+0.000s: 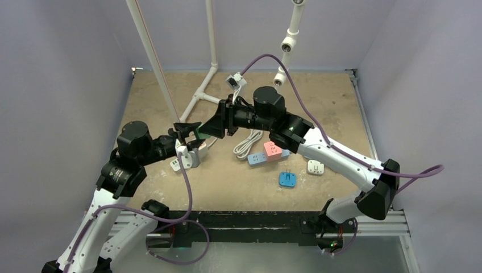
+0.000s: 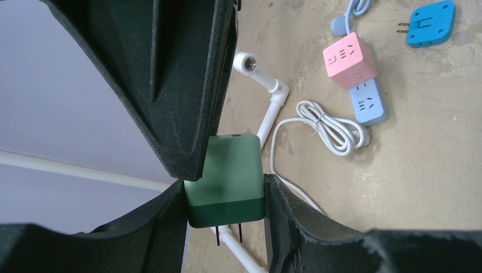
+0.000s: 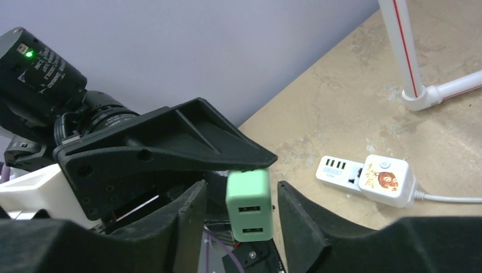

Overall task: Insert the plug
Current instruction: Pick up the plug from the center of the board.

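Observation:
My left gripper (image 2: 226,211) is shut on a green two-prong charger plug (image 2: 227,170), its two prongs pointing back toward the palm. It holds the plug in the air above the table's left half (image 1: 200,135). My right gripper (image 3: 241,213) is open, its fingers on either side of the same plug (image 3: 248,196) with a gap on each side; the plug's two USB ports face this camera. In the top view the two grippers, left (image 1: 190,133) and right (image 1: 215,128), meet tip to tip. A white power strip (image 3: 340,169) lies on the table below.
A white cube adapter (image 3: 386,179) sits on the white strip's end. A pink-and-blue power strip (image 1: 267,153), a coiled white cable (image 1: 247,145), a blue plug adapter (image 1: 287,179) and a small white adapter (image 1: 315,166) lie right of centre. White PVC pipes (image 1: 199,96) stand behind.

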`<action>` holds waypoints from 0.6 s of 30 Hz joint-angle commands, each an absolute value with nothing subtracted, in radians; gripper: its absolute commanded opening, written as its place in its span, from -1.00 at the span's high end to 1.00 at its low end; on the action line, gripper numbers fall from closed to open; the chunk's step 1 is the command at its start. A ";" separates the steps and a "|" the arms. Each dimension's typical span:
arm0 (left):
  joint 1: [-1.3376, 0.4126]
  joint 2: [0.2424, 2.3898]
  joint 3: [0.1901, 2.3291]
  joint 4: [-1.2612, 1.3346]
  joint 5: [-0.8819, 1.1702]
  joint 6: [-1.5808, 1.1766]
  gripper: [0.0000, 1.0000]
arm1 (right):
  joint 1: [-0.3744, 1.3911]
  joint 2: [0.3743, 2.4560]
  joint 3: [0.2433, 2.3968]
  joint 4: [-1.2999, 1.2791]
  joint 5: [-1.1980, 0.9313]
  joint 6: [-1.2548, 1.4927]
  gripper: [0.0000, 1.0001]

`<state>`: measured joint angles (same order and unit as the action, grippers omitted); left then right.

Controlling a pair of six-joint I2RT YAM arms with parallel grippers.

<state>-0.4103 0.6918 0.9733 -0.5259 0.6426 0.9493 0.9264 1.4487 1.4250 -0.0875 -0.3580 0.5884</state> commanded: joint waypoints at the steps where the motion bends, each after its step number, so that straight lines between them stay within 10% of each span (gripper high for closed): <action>1: -0.407 0.702 1.001 -0.499 0.635 0.903 1.00 | 0.943 1.437 1.418 -0.028 -0.380 0.591 -0.08; 11: -0.407 0.721 1.017 -0.486 0.641 0.853 1.00 | 0.965 1.476 1.420 -0.051 -0.383 0.585 0.42; 18: -0.407 0.718 1.016 -0.475 0.642 0.846 1.00 | 0.965 1.504 1.455 -0.132 -0.425 0.576 0.34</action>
